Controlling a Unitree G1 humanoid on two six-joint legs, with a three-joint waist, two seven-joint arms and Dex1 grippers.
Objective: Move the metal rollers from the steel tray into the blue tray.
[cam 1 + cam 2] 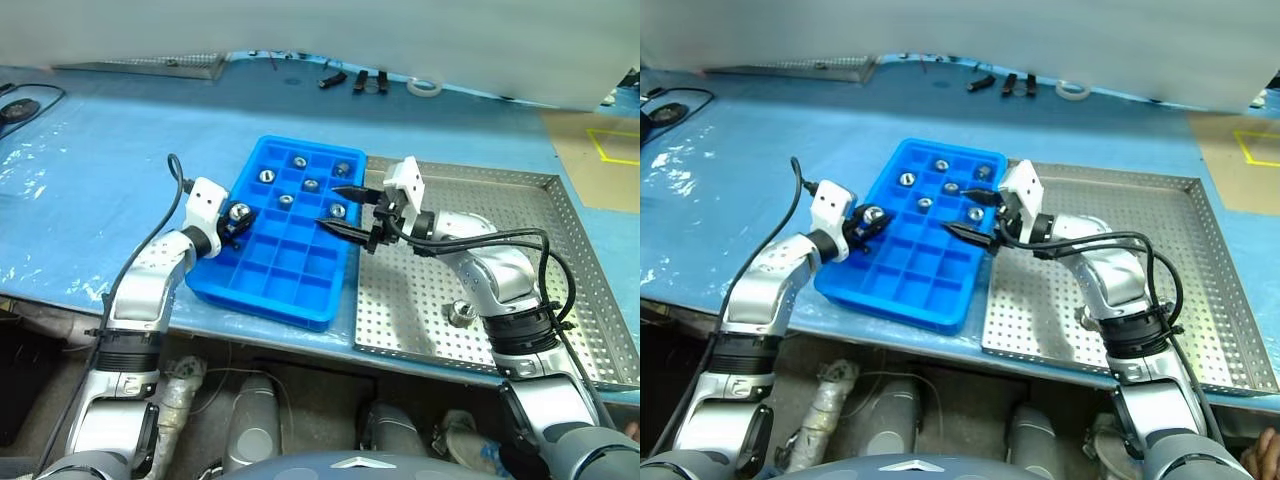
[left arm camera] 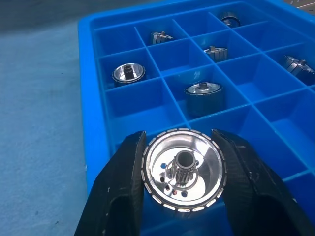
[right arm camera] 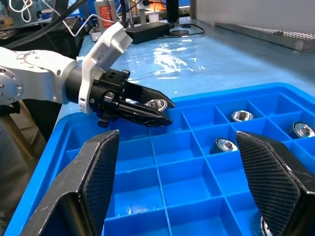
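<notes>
The blue tray lies on the blue-covered table, with several metal rollers in its far compartments. My left gripper hovers over the tray's left edge, shut on a metal roller, a shiny ring with a toothed hub, above a near compartment. My right gripper stands open over the tray's right side, nothing between its fingers. The right wrist view shows the left gripper with its roller across the tray. The steel tray sits to the right, and one roller rests on its perforated floor.
A second perforated metal tray lies at the table's back left. Small black parts and a tape roll lie at the back. A black cable sits far left. A brown sheet with yellow tape lies on the table at the back right.
</notes>
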